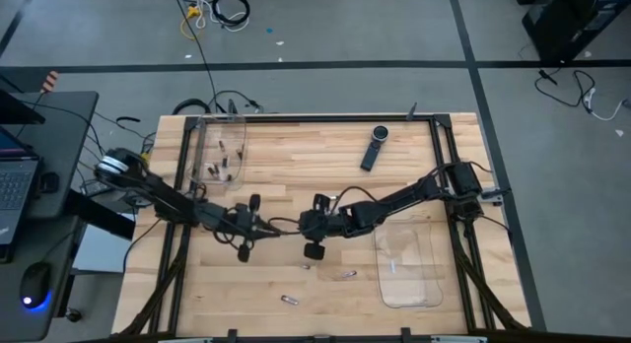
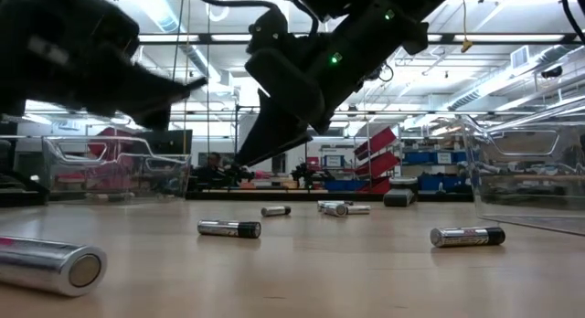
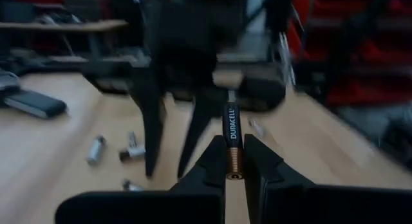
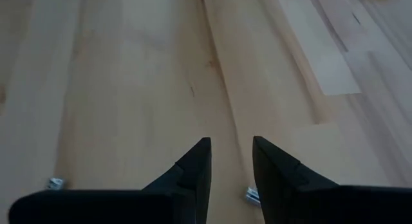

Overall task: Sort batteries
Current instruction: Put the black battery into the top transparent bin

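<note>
My left gripper (image 3: 233, 161) hovers over the table's middle (image 1: 258, 226), shut on a black-and-copper Duracell battery (image 3: 231, 130). My right gripper (image 4: 230, 161) is open just to its right (image 1: 314, 229), pointing down over bare wood and holding nothing. Loose batteries lie on their sides on the table (image 1: 306, 267) (image 1: 343, 275) (image 1: 289, 301); the low view shows them too (image 2: 228, 228) (image 2: 467, 236) (image 2: 53, 263). More batteries lie in the clear bin at far left (image 1: 219, 156). My left gripper pinches the Duracell battery at its copper end (image 3: 234, 165) between the two fingers. The battery lies along the fingers, its black end (image 3: 230, 118) sticking out ahead of the tips toward the table's right. It is held about level, clear of the table.
A second clear bin (image 1: 409, 266) stands at near right. The black remote-like device (image 1: 374, 148) lies at the far middle. The two grippers are close together over the centre. Bare wood shows between the bins and toward the near edge.
</note>
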